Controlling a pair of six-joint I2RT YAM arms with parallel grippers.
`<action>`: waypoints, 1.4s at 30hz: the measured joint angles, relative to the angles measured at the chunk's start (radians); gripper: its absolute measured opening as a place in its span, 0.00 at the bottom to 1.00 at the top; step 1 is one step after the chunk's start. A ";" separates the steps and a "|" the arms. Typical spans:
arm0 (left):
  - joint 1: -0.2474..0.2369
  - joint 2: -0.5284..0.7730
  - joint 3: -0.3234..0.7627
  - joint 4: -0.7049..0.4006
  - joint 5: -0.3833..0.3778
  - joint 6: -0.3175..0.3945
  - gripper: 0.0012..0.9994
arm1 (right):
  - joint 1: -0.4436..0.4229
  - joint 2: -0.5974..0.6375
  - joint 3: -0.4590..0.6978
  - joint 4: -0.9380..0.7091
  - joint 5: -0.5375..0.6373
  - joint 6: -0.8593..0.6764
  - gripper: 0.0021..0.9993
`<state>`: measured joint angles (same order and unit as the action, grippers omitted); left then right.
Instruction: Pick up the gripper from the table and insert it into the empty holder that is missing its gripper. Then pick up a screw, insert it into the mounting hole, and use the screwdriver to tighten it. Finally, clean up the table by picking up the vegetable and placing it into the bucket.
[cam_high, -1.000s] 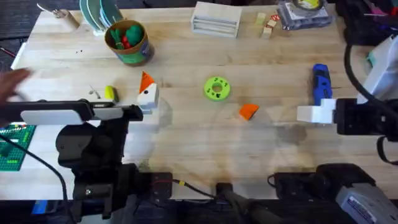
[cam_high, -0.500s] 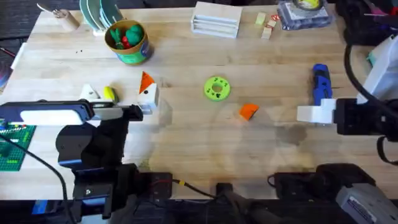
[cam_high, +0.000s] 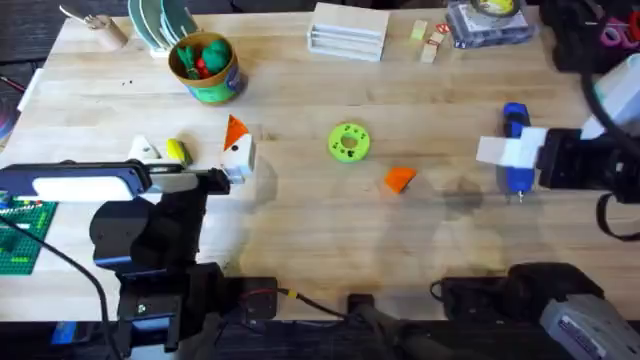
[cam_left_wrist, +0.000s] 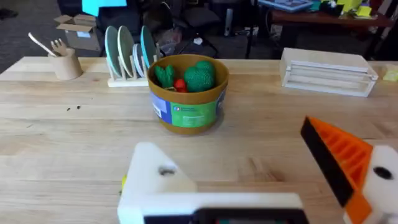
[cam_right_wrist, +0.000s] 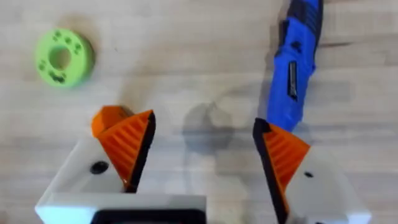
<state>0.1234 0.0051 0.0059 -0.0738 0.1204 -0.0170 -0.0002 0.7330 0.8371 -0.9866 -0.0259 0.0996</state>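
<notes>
**Wooden table, two arms low, loose orange fingertip mid-table**

Pale wood table (cam_high: 300, 230) carries everything. Left gripper (cam_left_wrist: 261, 180) sits low at the left, fingers spread: one white holder (cam_left_wrist: 155, 180) bare, the other wearing an orange pad. Right gripper (cam_right_wrist: 199, 155) hovers spread just above the blue screwdriver (cam_high: 516, 150). At the far left stands the bucket (cam_high: 205, 68) with green and red pieces inside. Lime-green disc (cam_high: 348, 141) lies centre; the loose orange gripper (cam_high: 399, 179) lies beside it. Yellow vegetable (cam_high: 177, 151) rests near the bare holder.
</notes>
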 joint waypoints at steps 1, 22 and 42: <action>0.000 0.000 0.000 0.000 0.000 0.000 0.99 | 0.000 0.000 0.000 0.022 -0.007 0.012 0.99; 0.000 0.000 0.000 0.000 0.000 0.000 0.99 | 0.164 0.076 0.003 0.011 -0.312 -0.179 0.99; 0.000 0.000 0.000 0.000 0.000 0.000 0.99 | 0.456 0.499 0.007 0.187 -0.146 -0.403 0.89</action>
<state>0.1234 0.0051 0.0059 -0.0738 0.1204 -0.0170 0.4559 1.2318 0.8444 -0.7998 -0.1722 -0.3037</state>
